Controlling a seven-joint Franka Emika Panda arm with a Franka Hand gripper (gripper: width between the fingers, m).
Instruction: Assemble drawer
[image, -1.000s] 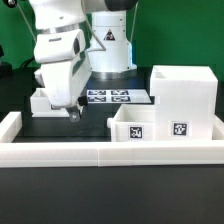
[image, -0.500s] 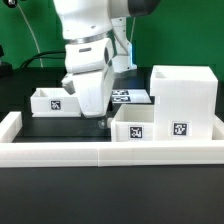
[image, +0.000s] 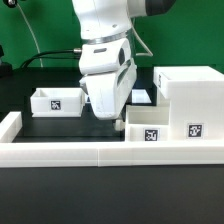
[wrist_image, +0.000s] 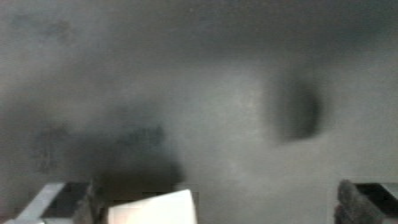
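The drawer's tall white housing (image: 190, 92) stands at the exterior view's right. One small white tray (image: 160, 128) with tags sits against its left side. The other tray (image: 56, 100) lies at the left. My gripper (image: 118, 118) hangs low over the table, just left of the near tray. The wrist view is blurred. It shows my gripper (wrist_image: 214, 205) open, with both dark fingers (wrist_image: 63, 205) wide apart. A white corner (wrist_image: 151, 210), seemingly of the tray, shows close to one finger. Nothing is gripped.
The marker board (image: 143, 97) lies behind my arm, mostly hidden. A low white rim (image: 70, 152) edges the black table at the front and at the left (image: 8, 125). Bare black table (image: 50, 128) lies between the left tray and the rim.
My arm has swept from the left tray to the exterior view's right, up to the near tray. That tray and the housing now sit slightly further right.
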